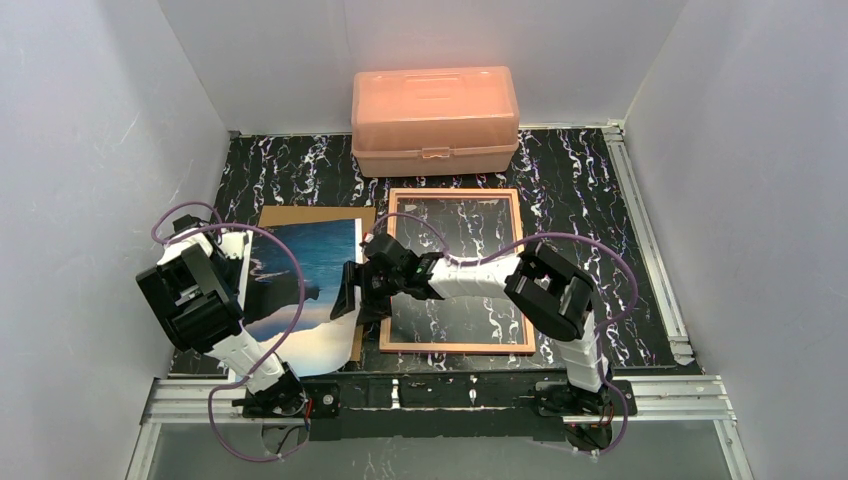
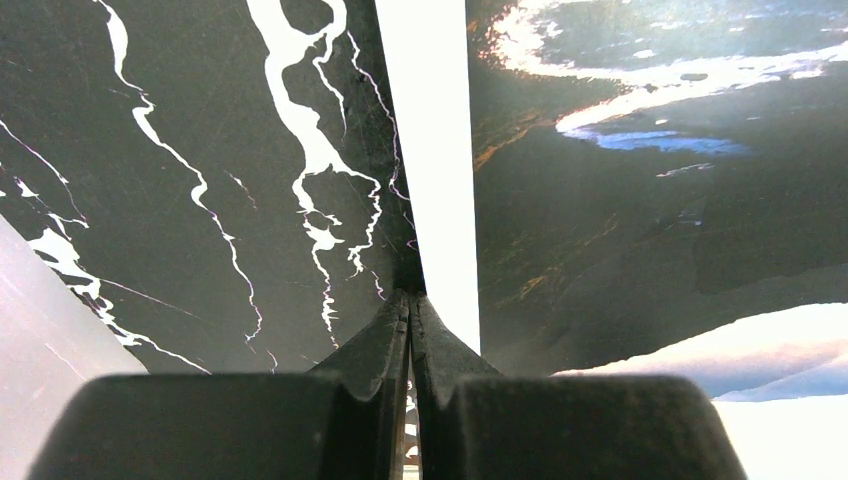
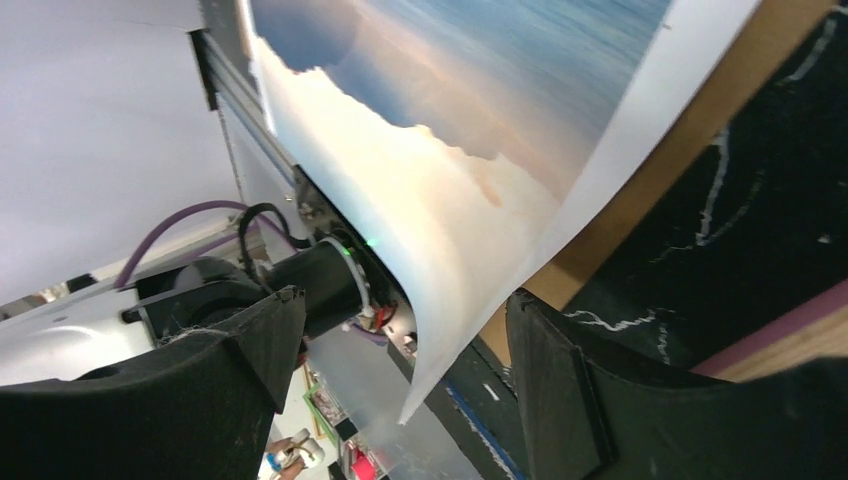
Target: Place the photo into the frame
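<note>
Right gripper [image 3: 405, 305], jaws wide apart, straddles the curled-up right edge of the photo [image 1: 300, 270] without gripping it. Left gripper [image 2: 410, 300], jaws fully together, has its tips at the photo's white left margin; whether it pinches the paper cannot be told. The photo lies picture-side up, partly over a brown backing board [image 1: 310, 213], just left of the frame [image 1: 455, 192], which lies flat on the worktop [image 1: 570, 190].

Lab test cell: white panel walls [image 1: 90, 150], aluminium rails [image 1: 646, 235], marble-print tabletop [image 1: 565, 170].
</note>
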`<action>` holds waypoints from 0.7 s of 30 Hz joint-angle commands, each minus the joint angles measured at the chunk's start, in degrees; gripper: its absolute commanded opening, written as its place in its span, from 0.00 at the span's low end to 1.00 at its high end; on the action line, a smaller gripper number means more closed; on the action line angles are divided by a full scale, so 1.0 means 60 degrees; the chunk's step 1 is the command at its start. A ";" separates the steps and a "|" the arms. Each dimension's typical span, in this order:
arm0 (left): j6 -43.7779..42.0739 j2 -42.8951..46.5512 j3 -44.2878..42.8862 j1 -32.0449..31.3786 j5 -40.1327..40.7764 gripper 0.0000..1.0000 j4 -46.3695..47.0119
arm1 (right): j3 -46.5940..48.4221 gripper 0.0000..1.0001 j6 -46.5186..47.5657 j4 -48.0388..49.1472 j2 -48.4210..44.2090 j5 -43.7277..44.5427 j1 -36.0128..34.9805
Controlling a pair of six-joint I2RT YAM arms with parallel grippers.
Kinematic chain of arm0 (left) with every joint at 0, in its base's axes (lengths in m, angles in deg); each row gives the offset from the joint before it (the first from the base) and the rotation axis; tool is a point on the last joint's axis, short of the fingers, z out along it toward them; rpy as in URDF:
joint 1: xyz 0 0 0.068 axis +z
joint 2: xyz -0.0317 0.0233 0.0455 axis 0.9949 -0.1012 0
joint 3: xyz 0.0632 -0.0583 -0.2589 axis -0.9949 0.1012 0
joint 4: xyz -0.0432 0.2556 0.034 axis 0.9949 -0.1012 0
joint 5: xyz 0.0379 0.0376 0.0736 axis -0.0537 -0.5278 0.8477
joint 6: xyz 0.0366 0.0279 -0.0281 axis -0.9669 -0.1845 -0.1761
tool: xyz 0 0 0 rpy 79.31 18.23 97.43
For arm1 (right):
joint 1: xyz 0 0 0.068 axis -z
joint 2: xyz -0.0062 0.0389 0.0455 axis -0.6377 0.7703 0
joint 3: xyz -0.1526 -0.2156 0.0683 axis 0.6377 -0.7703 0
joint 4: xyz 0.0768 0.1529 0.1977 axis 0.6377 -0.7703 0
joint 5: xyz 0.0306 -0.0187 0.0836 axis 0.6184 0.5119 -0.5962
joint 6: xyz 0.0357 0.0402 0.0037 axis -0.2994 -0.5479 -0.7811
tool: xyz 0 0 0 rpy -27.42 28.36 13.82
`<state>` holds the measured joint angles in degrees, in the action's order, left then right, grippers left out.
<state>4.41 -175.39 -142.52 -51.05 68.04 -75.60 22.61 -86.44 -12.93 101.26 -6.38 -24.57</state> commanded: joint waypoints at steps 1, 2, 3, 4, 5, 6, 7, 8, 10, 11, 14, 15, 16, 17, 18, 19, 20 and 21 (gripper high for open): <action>-0.0001 0.0030 0.0314 -0.0107 -0.0936 0.00 -0.0406 | 0.0078 0.80 -0.0220 0.1179 -0.0710 -0.0172 -0.0004; 0.0010 0.0051 0.0321 -0.0105 -0.0957 0.00 -0.0419 | 0.0059 0.80 -0.0244 0.1338 -0.0722 -0.0220 -0.0010; 0.0018 0.0059 0.0327 -0.0112 -0.0976 0.00 -0.0421 | 0.0059 0.80 -0.0264 0.1435 -0.0730 -0.0231 -0.0010; 0.0010 0.0069 0.0335 -0.0105 -0.0978 0.00 -0.0423 | 0.0071 0.80 -0.0266 0.1436 -0.0718 -0.0249 -0.0011; -0.0001 0.0083 0.0342 -0.0114 -0.0958 0.00 -0.0423 | 0.0084 0.80 -0.0243 0.1350 -0.0696 -0.0268 -0.0022; 0.0000 0.0081 0.0343 -0.0106 -0.0959 0.00 -0.0416 | 0.0043 0.80 -0.0234 0.1279 -0.0688 -0.0274 -0.0025; -0.0011 0.0085 0.0343 -0.0115 -0.0952 0.00 -0.0422 | -0.0022 0.80 -0.0248 0.1209 -0.0687 -0.0284 -0.0022; -0.0003 0.0092 0.0343 -0.0106 -0.0951 0.00 -0.0423 | -0.0111 0.80 -0.0257 0.1133 -0.0666 -0.0294 -0.0021; 0.0007 0.0098 0.0322 -0.0105 -0.0978 0.00 -0.0437 | -0.0333 0.80 -0.0366 0.1072 -0.0618 -0.0400 -0.0025; 0.0019 0.0099 0.0307 -0.0105 -0.0991 0.00 -0.0438 | -0.0474 0.80 -0.0438 0.1057 -0.0614 -0.0437 -0.0018; 0.0036 0.0096 0.0234 -0.0105 -0.1019 0.00 -0.0487 | -0.0950 0.80 -0.0574 0.1319 -0.0719 -0.0435 -0.0042; 0.0050 0.0096 0.0216 -0.0105 -0.1027 0.00 -0.0502 | -0.1060 0.80 -0.0618 0.1421 -0.0740 -0.0430 -0.0033; 0.0061 0.0092 0.0191 -0.0106 -0.1039 0.00 -0.0521 | -0.1174 0.80 -0.0684 0.1522 -0.0757 -0.0448 -0.0039; 0.0066 0.0102 0.0175 -0.0105 -0.1063 0.00 -0.0542 | -0.1286 0.80 -0.0758 0.1656 -0.0763 -0.0465 -0.0046; 0.0072 0.0098 0.0157 -0.0117 -0.1070 0.00 -0.0551 | -0.1415 0.80 -0.0859 0.1852 -0.0760 -0.0470 -0.0044; 0.0071 0.0107 0.0146 -0.0123 -0.1078 0.00 -0.0566 | -0.1569 0.80 -0.0989 0.2094 -0.0747 -0.0504 -0.0046; 0.0086 0.0106 0.0139 -0.0119 -0.1093 0.00 -0.0571 | -0.1707 0.80 -0.1182 0.2388 -0.0745 -0.0527 -0.0054; 0.0086 0.0110 0.0125 -0.0134 -0.1090 0.00 -0.0583 | -0.1849 0.80 -0.1337 0.2688 -0.0738 -0.0544 -0.0051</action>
<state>4.32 -175.28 -142.54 -51.07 66.23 -76.23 13.74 -90.83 -4.93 99.36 -8.29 -24.59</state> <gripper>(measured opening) 0.007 0.798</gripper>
